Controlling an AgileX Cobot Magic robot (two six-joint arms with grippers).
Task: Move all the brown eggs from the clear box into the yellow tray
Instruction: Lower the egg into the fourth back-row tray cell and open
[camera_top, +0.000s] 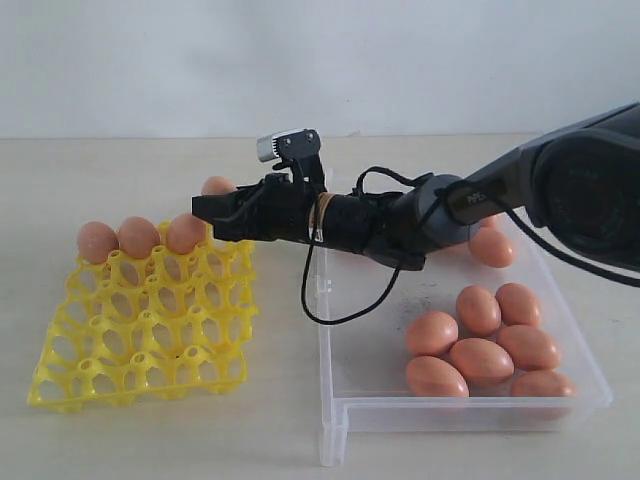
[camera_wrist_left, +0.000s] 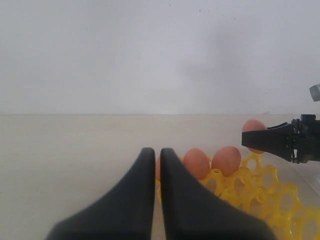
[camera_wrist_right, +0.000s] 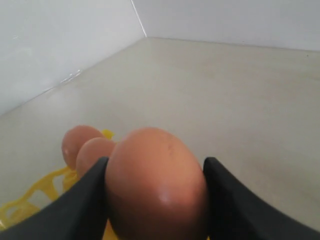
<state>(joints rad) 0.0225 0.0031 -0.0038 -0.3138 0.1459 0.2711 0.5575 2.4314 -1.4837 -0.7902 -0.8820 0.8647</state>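
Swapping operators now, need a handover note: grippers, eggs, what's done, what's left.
Left gripper: shut, holding nothing, facing the yellow tray.
Right gripper: shut on a brown egg, reached across above the tray's far row.
Done: three eggs seated side by side in the far row.
Left: set down the held egg. Then clear the clear box: seven eggs clustered at its near end, and at least one more egg by the arm. Others may be hidden behind the arm.
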